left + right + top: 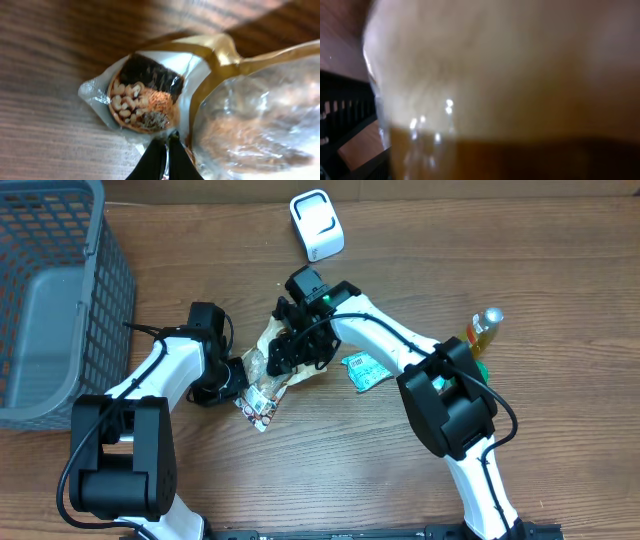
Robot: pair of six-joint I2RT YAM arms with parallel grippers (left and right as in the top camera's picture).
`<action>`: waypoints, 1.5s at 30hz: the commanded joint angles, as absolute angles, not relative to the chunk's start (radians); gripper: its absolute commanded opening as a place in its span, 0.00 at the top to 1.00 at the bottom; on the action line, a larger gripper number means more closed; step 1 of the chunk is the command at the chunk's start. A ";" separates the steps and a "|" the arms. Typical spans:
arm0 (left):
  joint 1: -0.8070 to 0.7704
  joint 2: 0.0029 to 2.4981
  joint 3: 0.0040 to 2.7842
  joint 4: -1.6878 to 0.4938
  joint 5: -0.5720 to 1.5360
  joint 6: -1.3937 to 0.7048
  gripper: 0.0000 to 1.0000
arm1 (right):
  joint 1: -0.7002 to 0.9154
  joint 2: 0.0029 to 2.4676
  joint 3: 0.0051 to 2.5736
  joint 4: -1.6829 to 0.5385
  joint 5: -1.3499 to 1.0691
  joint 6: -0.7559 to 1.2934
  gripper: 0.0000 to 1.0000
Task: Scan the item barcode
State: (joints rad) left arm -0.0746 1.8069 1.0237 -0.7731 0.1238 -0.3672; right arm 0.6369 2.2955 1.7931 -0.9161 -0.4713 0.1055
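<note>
Overhead evenly lit, sharp; wrist views blurred, glare on the packet [150, 95].

Overhead, the right gripper [300, 348] covers the top of the bag [260, 402]; how its jaws stand cannot be told. The right wrist view is mostly one tan blur. In the left wrist view the bag's right half is blurred and cut off. The basket [100, 250] runs off the frame's left edge.
</note>
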 commanded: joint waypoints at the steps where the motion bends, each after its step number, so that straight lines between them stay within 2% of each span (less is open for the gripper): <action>1: -0.079 1.884 0.997 -0.735 0.105 -0.377 0.96 | 0.671 2.301 1.786 -0.910 -0.498 0.103 0.23; 7: -0.079 1.884 0.997 -0.731 0.104 -0.377 0.96 | 0.653 2.293 1.802 -0.929 -0.458 0.104 0.08; 13: -0.080 1.884 0.997 -0.728 0.104 -0.377 0.96 | 0.620 2.236 1.898 -1.016 -0.304 0.095 0.00; 22: -0.080 1.884 0.997 -0.720 0.104 -0.371 0.96 | 0.629 2.234 1.905 -0.952 -0.297 0.097 0.00; 29: -0.080 1.884 0.997 -0.716 0.105 -0.366 0.96 | 0.685 2.237 1.824 -0.905 -0.296 0.104 0.05; 34: -0.080 1.884 0.997 -0.713 0.104 -0.361 0.96 | 0.706 2.237 1.737 -0.850 -0.301 0.140 0.19; 37: -0.080 1.884 0.997 -0.695 0.105 -0.361 0.96 | 0.712 2.237 1.688 -0.803 -0.360 0.149 0.23; 41: -0.080 1.884 0.997 -0.646 0.105 -0.350 0.96 | 0.712 2.237 1.673 -0.786 -0.460 0.149 0.33; 45: -0.081 1.884 0.997 -0.604 0.105 -0.328 0.96 | 0.712 2.237 1.673 -0.782 -0.577 0.086 0.35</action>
